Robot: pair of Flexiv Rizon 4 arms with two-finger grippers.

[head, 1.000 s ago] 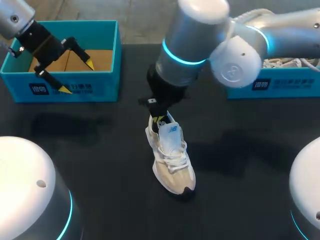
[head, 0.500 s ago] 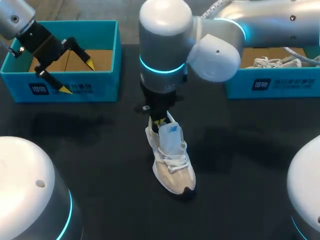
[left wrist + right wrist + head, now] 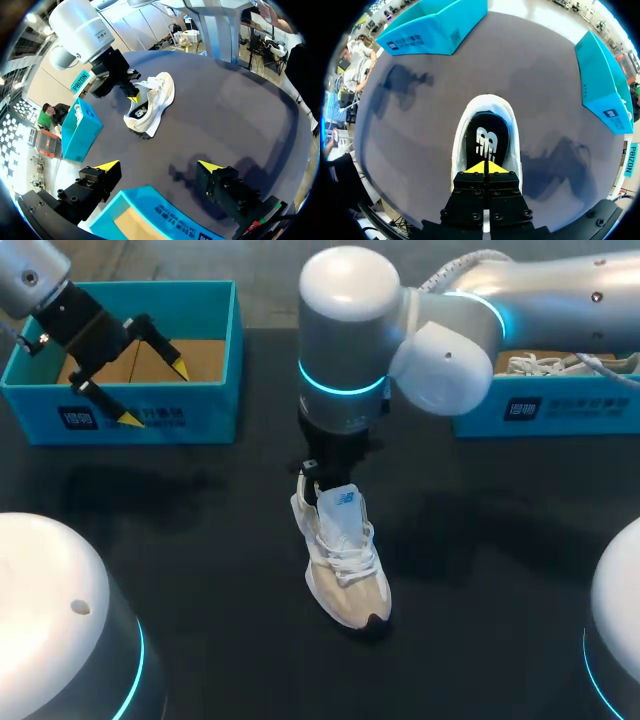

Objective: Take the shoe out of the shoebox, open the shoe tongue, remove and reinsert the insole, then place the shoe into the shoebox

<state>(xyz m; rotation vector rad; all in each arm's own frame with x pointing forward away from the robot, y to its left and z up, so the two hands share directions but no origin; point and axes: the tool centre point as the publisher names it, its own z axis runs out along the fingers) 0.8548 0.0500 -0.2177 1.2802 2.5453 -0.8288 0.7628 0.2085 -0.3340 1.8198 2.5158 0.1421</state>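
the shoe [image 3: 345,560] stands upright on its sole on the black table [image 3: 200,540], out of the box and about in the middle between the two boxes, with its tongue [image 3: 341,504] lifted up and its toe pointing toward the robot. the right gripper [image 3: 485,167] hangs directly over the heel end of the opening, and its two yellow tips are pressed together. under them the black insole [image 3: 487,137] lies flat inside the shoe; if a thin edge of it is already pinched between the tips, i cannot tell. the left gripper [image 3: 152,392] is far away over the blue shoebox [image 3: 205,415] at the left, its fingers spread wide and holding nothing. i judge the shoe to be light, with a soft fabric upper that gives way under pressure and a firmer rubber sole, so it can easily tip or rise from the table when something is pulled out of it. the insole is probably thin foam, which bends and is not fragile, but it can stick a little to the inside. the best place to take it seems the heel edge, where it is free. for carrying the shoe itself, the heel collar looks the most solid place for a two-finger grip.
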